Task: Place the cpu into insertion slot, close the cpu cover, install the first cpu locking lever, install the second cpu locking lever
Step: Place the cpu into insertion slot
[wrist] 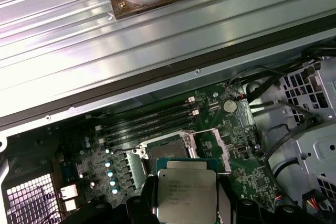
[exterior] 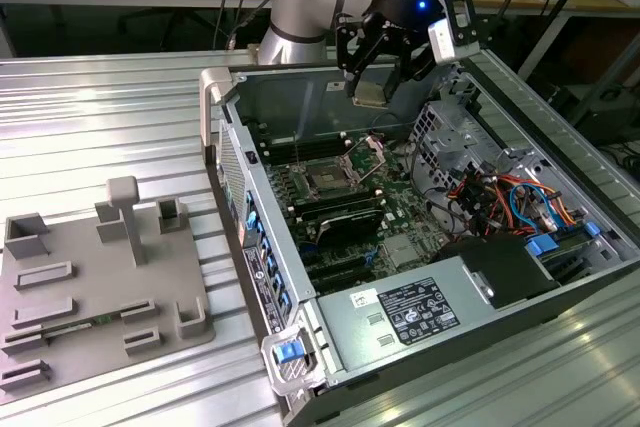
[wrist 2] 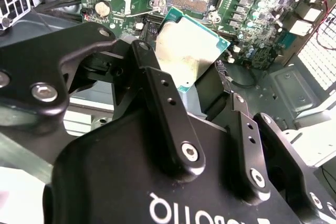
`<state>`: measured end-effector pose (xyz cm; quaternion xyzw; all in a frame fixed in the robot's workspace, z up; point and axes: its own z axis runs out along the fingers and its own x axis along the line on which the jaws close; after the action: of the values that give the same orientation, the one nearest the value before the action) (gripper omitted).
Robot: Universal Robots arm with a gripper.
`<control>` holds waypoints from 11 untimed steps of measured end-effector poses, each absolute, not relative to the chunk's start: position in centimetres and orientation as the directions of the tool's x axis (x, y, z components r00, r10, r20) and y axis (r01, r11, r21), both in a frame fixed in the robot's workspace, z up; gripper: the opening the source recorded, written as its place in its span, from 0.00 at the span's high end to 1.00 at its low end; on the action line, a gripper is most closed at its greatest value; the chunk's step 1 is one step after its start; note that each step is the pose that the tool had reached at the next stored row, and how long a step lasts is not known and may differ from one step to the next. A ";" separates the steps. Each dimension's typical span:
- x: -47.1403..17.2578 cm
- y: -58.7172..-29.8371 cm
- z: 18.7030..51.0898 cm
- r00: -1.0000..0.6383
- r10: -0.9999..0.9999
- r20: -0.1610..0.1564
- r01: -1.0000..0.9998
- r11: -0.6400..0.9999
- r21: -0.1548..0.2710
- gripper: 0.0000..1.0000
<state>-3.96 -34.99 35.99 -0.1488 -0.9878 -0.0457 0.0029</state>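
My gripper (exterior: pixel 373 75) hangs over the open computer case, shut on the cpu (exterior: pixel 370 95), a flat silvery-tan square. In the second wrist view the cpu (wrist 2: pixel 189 51) sits tilted between the black fingers (wrist 2: pixel 167 111). It floats above the motherboard, short of the insertion slot (exterior: pixel 329 178), whose dark centre lies bare. The cpu cover (exterior: pixel 369 155) stands swung up beside the slot. In the first wrist view the cpu (wrist: pixel 186 192) lies just off the insertion slot (wrist: pixel 167 153), with the raised cpu cover (wrist: pixel 216 149) alongside.
Long black memory slots (exterior: pixel 338 210) lie next to the socket. A power supply (exterior: pixel 412 313), coloured cables (exterior: pixel 512 197) and a drive cage (exterior: pixel 452 137) crowd the case. On the ribbed metal table (exterior: pixel 100 117) rests a grey fixture plate (exterior: pixel 90 292).
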 end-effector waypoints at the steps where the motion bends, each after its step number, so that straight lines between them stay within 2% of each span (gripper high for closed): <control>1: -4.0 -35.0 36.0 -0.956 0.294 0.019 0.294 0.952 0.089 0.45; 11: -4.0 -35.0 36.0 -0.952 0.304 0.019 0.305 0.948 0.089 0.45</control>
<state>-4.00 -35.00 35.98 -0.1543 -0.9870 -0.0456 0.0027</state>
